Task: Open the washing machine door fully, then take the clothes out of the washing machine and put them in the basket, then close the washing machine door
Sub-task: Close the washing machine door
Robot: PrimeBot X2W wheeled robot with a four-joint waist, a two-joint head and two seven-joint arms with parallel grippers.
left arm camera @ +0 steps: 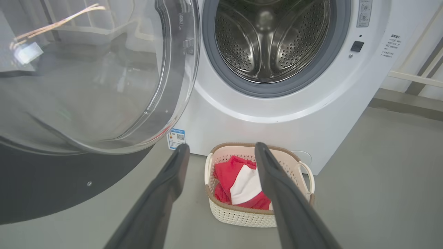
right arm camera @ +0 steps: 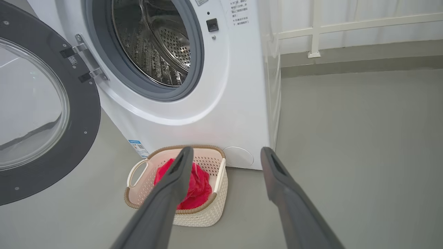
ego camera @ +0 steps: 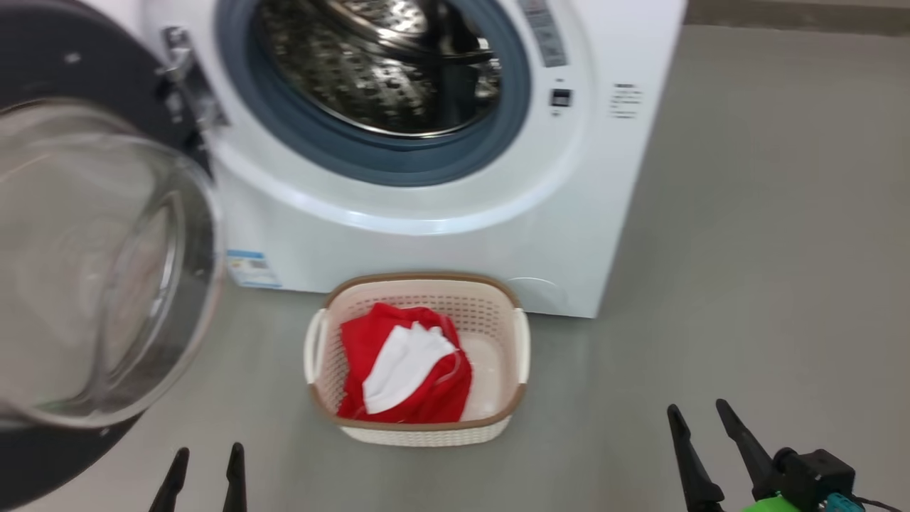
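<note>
The white washing machine (ego camera: 426, 227) (left arm camera: 283, 117) (right arm camera: 214, 103) faces me with its steel drum showing bare metal. Its door (ego camera: 92, 263) (left arm camera: 83, 76) (right arm camera: 38, 110), black-rimmed with a clear glass bowl, is swung open to the left. On the floor before the machine sits the cream basket (ego camera: 419, 434) (left arm camera: 242, 216) (right arm camera: 207, 214), and the red and white clothes (ego camera: 405, 366) (left arm camera: 238, 180) (right arm camera: 199, 186) lie inside it. My left gripper (ego camera: 206, 455) (left arm camera: 221, 148) is open and holds nothing, low left beside the door. My right gripper (ego camera: 700, 409) (right arm camera: 226, 152) is open and holds nothing, right of the basket.
Grey floor (ego camera: 768, 284) stretches out to the right of the machine. A white railing (right arm camera: 346, 27) with pale curtains runs along the wall behind. The open door bulges toward me on the left, close to my left gripper.
</note>
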